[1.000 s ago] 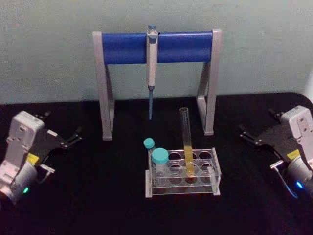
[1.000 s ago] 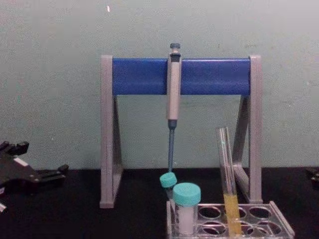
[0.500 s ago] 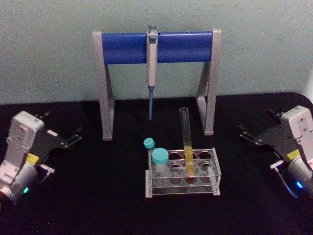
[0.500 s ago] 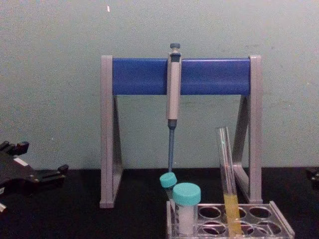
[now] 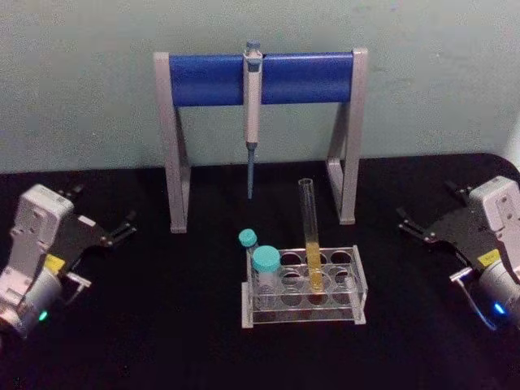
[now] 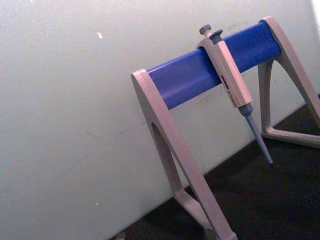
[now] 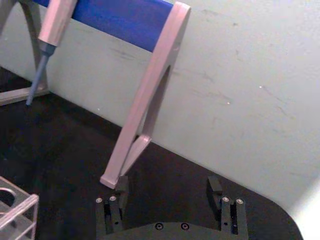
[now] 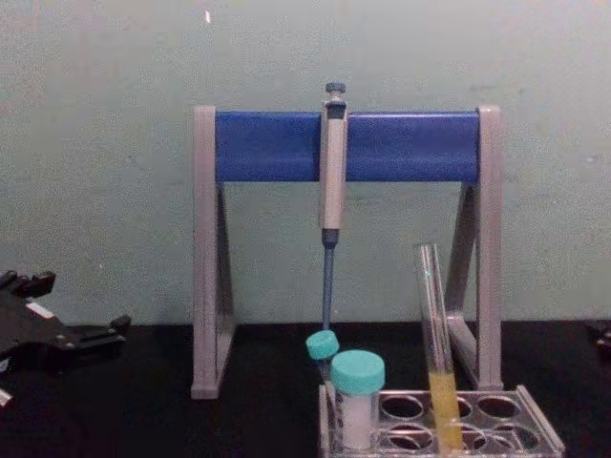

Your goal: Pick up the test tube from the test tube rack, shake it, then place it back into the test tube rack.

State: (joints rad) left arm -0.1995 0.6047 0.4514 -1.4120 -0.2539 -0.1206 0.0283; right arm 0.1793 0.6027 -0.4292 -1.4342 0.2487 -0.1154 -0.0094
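Nothing you can see has moved since the earlier frames: both arms and every item sit where they were.

Your left gripper hangs low over the black table at its left edge, fingers spread and holding nothing. Your right gripper mirrors it at the right edge. The right wrist view shows its two dark fingers wide apart and empty above the tabletop. Both are well apart from the rack.

The tall, slim, clear glass test tube with yellow liquid in its lower part stands in the low clear plastic test tube rack, near the rack's middle. You cannot tell which row of holes it sits in. It is close to upright, its open top tipped slightly towards your left. The chest view shows it from the side, rising well above the rack's rim.

Two short tubes with teal screw caps fill the rack's left end, a larger one in front and a smaller one behind.

Behind the rack stands a tall stand with grey legs and a blue crossbar. A grey pipette hangs from the bar's middle, tip down and above the table.

The table is a matt black surface that runs back to a plain pale green wall, which has a few faint scuffs.
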